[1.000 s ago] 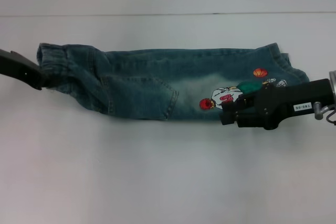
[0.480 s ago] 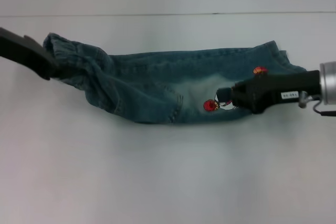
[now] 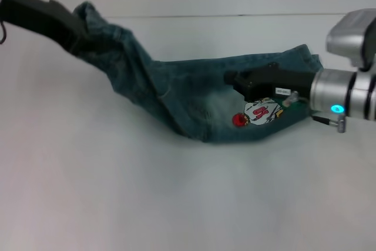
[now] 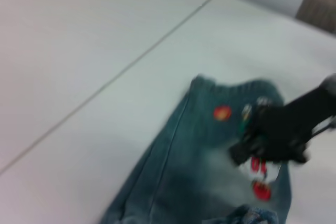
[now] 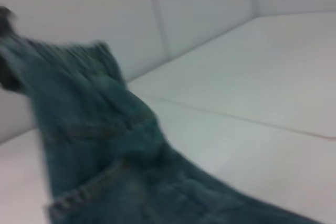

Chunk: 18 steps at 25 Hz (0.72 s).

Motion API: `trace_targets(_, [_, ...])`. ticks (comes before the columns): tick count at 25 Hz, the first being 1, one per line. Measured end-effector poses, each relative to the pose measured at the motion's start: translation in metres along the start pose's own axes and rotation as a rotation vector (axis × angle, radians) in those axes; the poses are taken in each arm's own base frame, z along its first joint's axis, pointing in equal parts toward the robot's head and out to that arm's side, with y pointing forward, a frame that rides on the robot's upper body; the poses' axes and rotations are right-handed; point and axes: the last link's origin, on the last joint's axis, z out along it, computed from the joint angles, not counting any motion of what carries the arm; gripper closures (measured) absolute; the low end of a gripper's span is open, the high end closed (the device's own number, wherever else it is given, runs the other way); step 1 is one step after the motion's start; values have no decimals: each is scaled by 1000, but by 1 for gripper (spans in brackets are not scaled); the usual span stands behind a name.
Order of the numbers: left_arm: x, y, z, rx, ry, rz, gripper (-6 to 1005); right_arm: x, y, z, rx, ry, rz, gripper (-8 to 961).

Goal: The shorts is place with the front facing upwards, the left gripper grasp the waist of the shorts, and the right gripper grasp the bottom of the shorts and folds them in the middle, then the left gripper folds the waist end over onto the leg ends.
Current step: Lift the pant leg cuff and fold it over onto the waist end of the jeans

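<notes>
Denim shorts (image 3: 194,92) lifted at the gathered waist (image 3: 94,24)
Left gripper (image 3: 73,30) pinches it; right gripper (image 3: 235,79) grip unclear, over faded leg.

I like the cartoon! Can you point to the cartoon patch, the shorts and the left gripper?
cartoon patch (image 3: 261,110), head view, white jersey.
shorts (image 3: 194,83), head view, middle denim.
left gripper (image 3: 75,32), head view, tip at the waist.

White table (image 3: 176,204), thin seam line across far side. Blue denim shorts (image 3: 200,95) lying on it, leg end flat on surface, waist end raised off.
</notes>
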Motion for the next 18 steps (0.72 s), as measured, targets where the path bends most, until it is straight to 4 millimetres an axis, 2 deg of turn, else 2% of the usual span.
trace_targets(8, [25,7,-10,-66,138,27,946,18,4,24,147,-59,-82,954])
trace_targets(18, [40,13,-6,-107,170,44,933,28,45,54,41,-16,-164,954])
